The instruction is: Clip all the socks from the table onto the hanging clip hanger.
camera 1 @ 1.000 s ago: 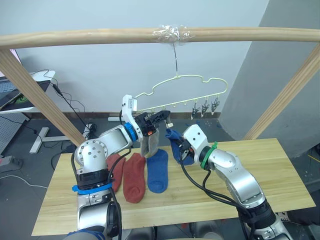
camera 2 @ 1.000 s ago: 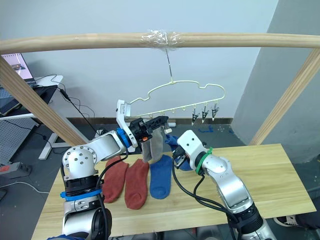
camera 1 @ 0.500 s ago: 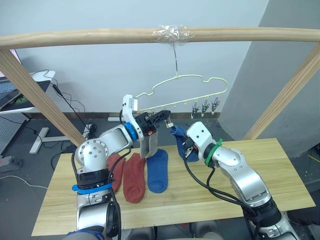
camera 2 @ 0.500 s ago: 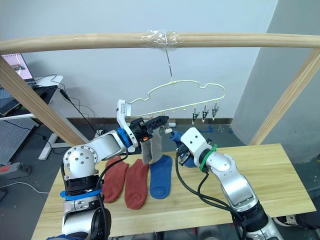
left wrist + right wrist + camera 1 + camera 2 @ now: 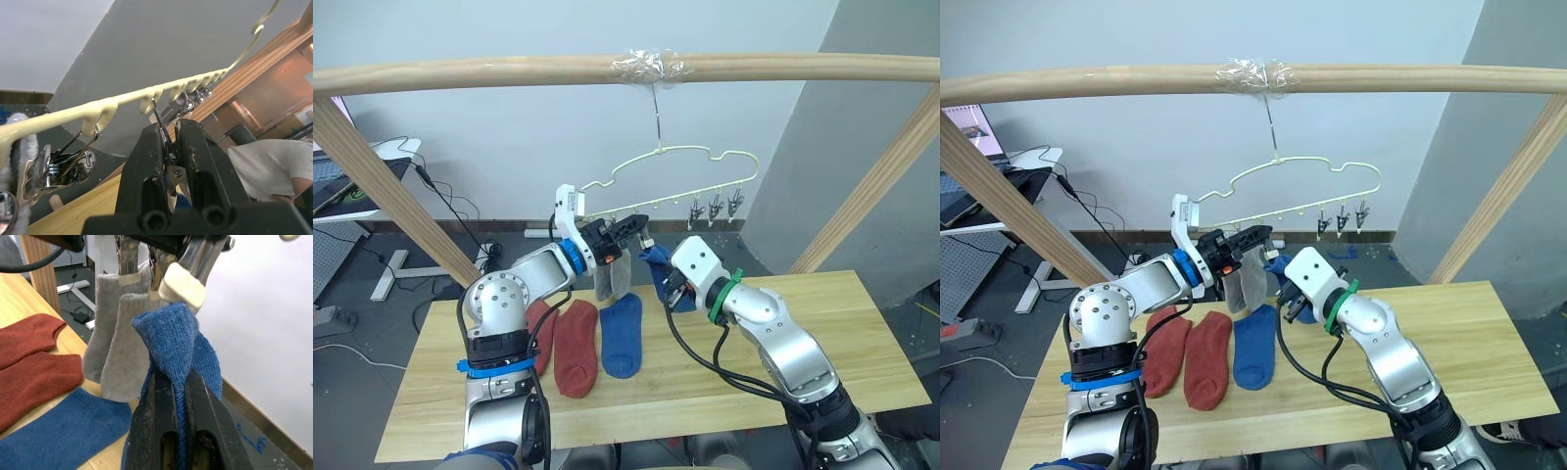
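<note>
Socks: two grey (image 5: 117, 347) clipped, apparently three (image 5: 592, 338) tabled.

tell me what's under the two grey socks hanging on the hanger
Under the grey socks lies the table, with a blue sock and two rust-red socks flat on it. Whatever sits directly behind them is covered.

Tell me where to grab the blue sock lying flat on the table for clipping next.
Take the blue sock at its open cuff end, the far end toward the clip hanger, coming straight down from above. It lies flat beside a rust-red sock, so pinch the cuff edge on its free side.
</note>
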{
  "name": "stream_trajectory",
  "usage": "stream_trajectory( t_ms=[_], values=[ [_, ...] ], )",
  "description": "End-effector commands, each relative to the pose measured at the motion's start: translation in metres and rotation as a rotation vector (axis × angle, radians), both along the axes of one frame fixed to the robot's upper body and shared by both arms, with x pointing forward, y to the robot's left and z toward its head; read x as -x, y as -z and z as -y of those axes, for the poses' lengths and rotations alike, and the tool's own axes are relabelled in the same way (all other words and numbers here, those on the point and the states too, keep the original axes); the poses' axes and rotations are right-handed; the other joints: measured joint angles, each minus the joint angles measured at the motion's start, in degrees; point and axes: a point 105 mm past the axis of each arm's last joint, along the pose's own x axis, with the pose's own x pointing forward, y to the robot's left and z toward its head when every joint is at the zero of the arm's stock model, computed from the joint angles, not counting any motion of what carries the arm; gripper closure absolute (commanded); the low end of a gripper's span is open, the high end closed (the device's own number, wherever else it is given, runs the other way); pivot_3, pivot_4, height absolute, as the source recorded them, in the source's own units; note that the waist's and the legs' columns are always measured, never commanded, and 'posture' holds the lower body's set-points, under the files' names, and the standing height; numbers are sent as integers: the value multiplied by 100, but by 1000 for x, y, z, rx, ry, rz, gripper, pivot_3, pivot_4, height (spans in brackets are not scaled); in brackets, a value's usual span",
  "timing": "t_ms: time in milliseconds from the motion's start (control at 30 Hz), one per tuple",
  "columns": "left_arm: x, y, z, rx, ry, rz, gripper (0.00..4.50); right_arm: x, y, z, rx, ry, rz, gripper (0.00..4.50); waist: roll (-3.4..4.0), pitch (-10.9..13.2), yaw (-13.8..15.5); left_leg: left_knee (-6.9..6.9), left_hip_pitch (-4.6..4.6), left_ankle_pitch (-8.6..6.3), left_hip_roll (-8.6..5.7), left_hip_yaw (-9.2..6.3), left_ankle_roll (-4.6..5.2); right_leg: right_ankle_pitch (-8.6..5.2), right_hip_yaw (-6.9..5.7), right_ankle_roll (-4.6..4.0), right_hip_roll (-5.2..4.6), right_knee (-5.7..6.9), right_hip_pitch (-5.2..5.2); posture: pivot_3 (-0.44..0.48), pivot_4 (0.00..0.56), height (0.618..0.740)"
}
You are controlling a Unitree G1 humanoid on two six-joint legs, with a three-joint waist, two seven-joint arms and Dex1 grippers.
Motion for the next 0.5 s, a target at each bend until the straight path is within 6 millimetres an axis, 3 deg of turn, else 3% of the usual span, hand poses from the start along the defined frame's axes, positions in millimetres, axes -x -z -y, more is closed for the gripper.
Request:
stream_trajectory(
  t_ms=[33, 500],
  values=[
    [-1, -11, -1, 4, -5, 47, 4328, 1, -15, -4, -12, -14, 61, 4475, 0, 0, 1, 0, 0, 0, 0, 0, 0, 0, 0, 0, 0, 0, 0, -86, 113, 740],
    [-3, -12, 2, 2, -6, 51, 4328, -2, -14, -16, 81, -58, 122, 4475, 0, 0, -1, -1, 0, 0, 0, 0, 0, 0, 0, 0, 0, -1, 0, -87, 120, 740]
  ],
)
